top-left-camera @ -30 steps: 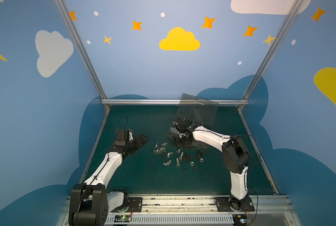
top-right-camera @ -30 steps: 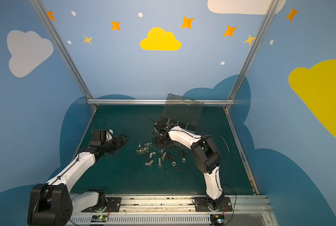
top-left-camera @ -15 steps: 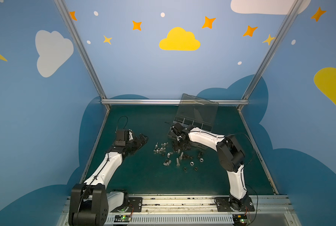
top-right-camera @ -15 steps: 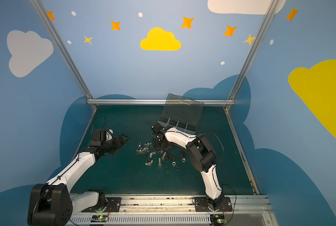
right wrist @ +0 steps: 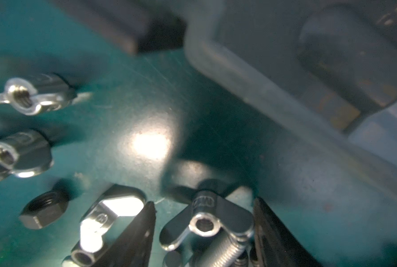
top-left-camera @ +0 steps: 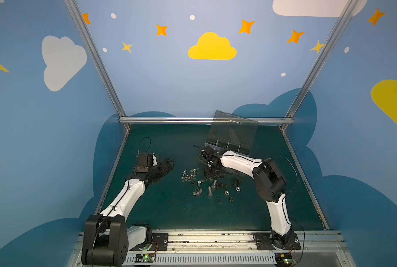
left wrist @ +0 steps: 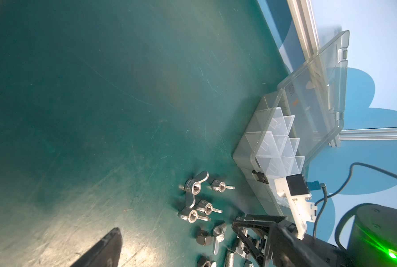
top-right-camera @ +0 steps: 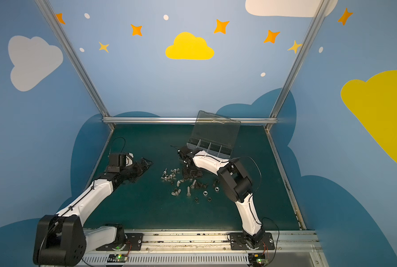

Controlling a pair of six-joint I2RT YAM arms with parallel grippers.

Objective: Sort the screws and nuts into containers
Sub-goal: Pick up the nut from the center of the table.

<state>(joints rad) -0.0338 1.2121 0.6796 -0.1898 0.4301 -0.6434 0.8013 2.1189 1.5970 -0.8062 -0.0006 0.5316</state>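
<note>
Your right jaws are standing apart, down at desk level, straddling one silver winged piece (right wrist: 204,223) and not clamping it yet. The piece is sitting btwn the two black fingers (right wrist: 144,228), threaded hole facing the wrist cam. One wing tip is lying right against a finger or just shy of it, can't tell which. The other wing is leaving a sliver of green desk (right wrist: 135,104) before the opposite finger. Under the piece, also inside the gap, a silver bolt (right wrist: 223,254) is lying w/ its threaded shank showing. Just outside one finger a second winged piece (right wrist: 105,219) is lying, then a black nut (right wrist: 43,213), & further out two more winged pieces (right wrist: 21,99). The grey organizer box (right wrist: 285,97) is looming blurred beyond the jaws, near but apart from the straddled piece. In both top views that box (top-left-camera: 230,146) is sitting toward the desk's far side w/ its clear lid (top-left-camera: 233,129) standing up. The loose pile (top-left-camera: 206,185) is lying in front of it, incl. silver nuts (top-left-camera: 227,192). Your left jaws are hanging wide open, gripping nothing, beside the pile's left edge but apart from it.
</note>
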